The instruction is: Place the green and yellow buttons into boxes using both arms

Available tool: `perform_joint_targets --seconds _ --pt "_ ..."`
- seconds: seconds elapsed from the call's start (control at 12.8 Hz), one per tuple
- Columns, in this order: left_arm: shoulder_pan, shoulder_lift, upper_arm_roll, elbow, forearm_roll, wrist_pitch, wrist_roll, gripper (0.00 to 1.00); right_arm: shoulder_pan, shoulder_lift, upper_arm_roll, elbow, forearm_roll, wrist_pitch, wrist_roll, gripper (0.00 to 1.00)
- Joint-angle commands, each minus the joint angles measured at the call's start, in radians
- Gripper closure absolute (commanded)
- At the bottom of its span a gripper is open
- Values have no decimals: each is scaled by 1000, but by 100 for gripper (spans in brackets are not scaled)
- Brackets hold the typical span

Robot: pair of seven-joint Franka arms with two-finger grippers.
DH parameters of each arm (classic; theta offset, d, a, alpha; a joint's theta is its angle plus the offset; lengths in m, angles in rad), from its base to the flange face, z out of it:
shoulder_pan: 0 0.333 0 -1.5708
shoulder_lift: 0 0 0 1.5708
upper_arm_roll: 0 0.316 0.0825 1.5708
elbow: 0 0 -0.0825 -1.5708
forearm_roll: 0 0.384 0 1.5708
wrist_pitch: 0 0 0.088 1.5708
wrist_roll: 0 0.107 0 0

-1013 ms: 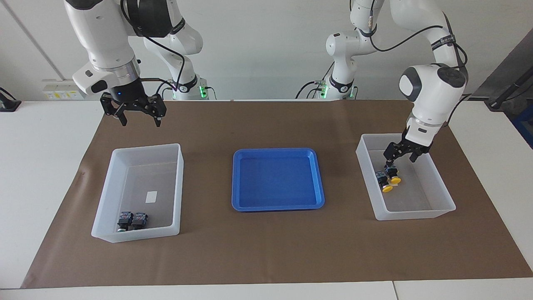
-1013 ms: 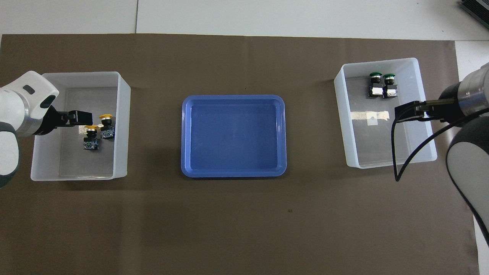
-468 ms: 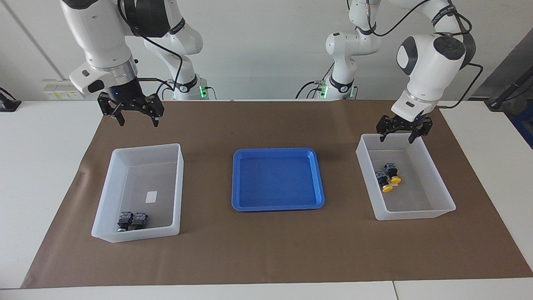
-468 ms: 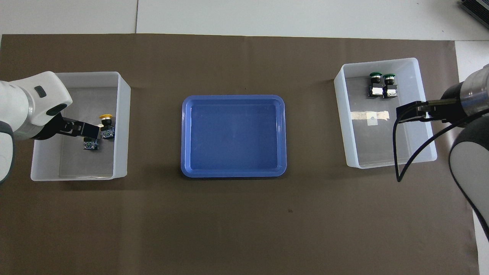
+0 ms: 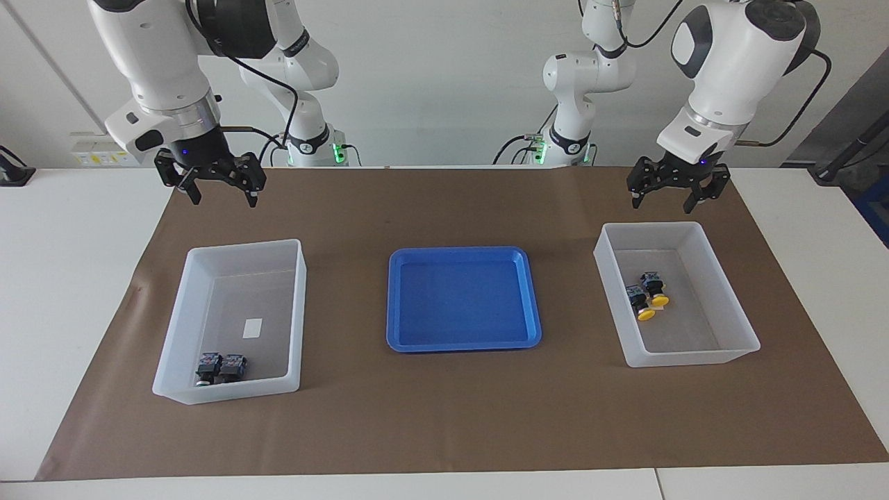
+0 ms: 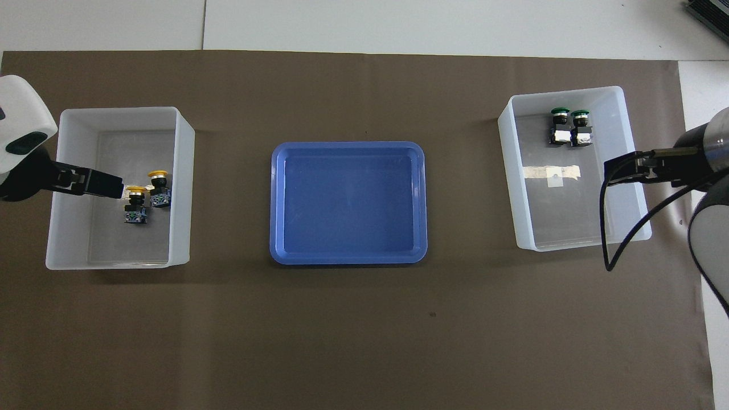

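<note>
W/ both yellow buttons (image 5: 647,297) in the box (image 5: 722,351) at frame right and both green buttons (image 5: 221,367) in the box (image 5: 229,392) at lower left, task is judged done; left pincer (image 5: 678,187) & right pincer (image 5: 210,182) are held spread, empty, up top—only parking is needed.

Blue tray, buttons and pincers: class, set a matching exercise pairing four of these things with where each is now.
1 green buttons
2 yellow buttons
3 blue tray
4 left pincer

A between the two boxes
B in the box at the right arm's end
C raised, open, holding nothing
D in the box at the left arm's end

Pairs: 1-B, 2-D, 3-A, 4-C
</note>
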Motion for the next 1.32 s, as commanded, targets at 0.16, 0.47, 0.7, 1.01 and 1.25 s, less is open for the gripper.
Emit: perform_joint_targets --seconds 0.16,0.47,0.7,1.01,1.25 --pt "11 17 4 35 -21 -36 -24 0 -1 -9 -5 -18 41 -11 -13 0" --pt "11 14 8 35 -19 -30 -70 0 1 -5 -6 -9 73 1 30 0" --pt "8 14 7 49 -10 -57 -70 0 2 -9 -6 -9 55 -22 37 0" --pt "9 13 8 50 -16 -59 -65 0 1 -12 -3 -18 61 13 42 0" --pt "8 17 15 87 -18 -95 -67 0 -10 -12 -6 -20 58 -1 41 0"
